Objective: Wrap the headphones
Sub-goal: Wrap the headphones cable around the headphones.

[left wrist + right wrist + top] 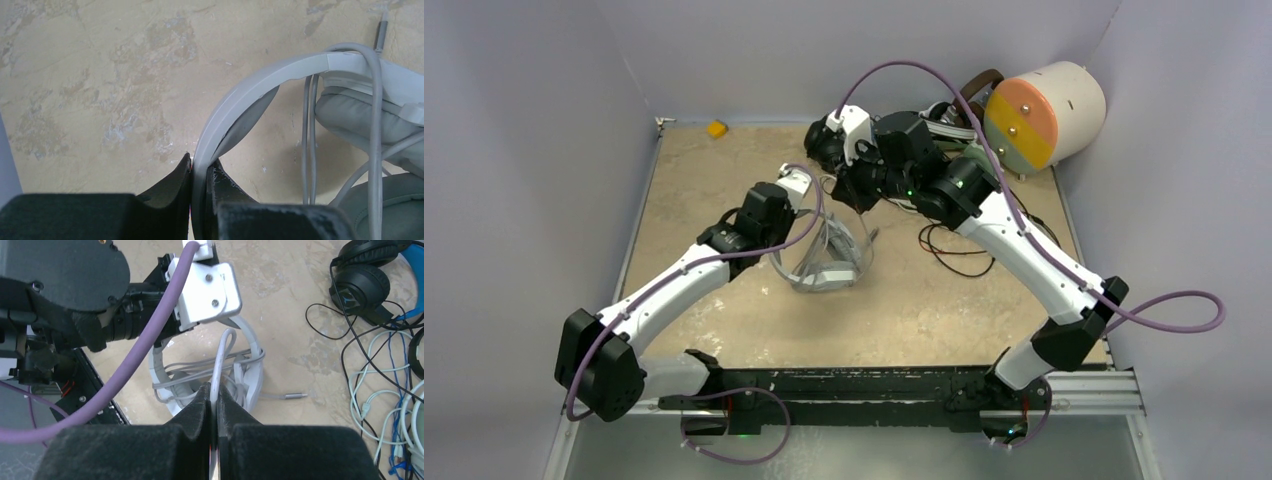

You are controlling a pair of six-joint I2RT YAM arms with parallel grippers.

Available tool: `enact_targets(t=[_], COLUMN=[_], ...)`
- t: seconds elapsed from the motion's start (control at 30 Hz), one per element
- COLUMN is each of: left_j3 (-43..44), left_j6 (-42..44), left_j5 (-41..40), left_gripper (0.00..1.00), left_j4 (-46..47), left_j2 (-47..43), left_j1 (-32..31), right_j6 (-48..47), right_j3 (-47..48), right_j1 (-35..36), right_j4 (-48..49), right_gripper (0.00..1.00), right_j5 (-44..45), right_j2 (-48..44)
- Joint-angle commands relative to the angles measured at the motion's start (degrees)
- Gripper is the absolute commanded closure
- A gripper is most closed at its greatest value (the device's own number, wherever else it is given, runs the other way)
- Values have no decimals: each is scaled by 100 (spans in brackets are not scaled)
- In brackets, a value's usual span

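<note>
One white-grey headset [260, 75]; left end effector [199, 172] pinches its headband; right end effector [215, 401] pinches its cable [221, 357]; one black-and-blue headset [365, 285] lies apart on the surface [290, 300].

Overhead looks down; both wrists closely share headphones [300, 64].

headphones [235, 107] smooth matt plastic; table [100, 75] mottled, stone-like

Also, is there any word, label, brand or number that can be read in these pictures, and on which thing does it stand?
None: no readable text in any view. The white-grey headset, the black headset and the cream cylinder show no legible writing.
</note>
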Motion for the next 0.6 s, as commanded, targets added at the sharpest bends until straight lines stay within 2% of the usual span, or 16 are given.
enact_targets(t=[0.0, 0.27, 0.57], left_j3=[-125, -201, -427], left_j6=[117, 109, 319], left_j5=[271, 501, 1035], left_gripper=[100, 100, 100], left_j4=[658, 684, 866], left_j2=[-269, -196, -535], left_j1=[-119, -177, -279], right_j6=[88, 315, 509], right_j3=[445, 582, 445], right_j1=[-105, -499, -1246], right_j4=[0, -27, -377], right_gripper=[100, 100, 100], right_j5=[-197, -118, -1019], right_j2=[85, 108, 187])
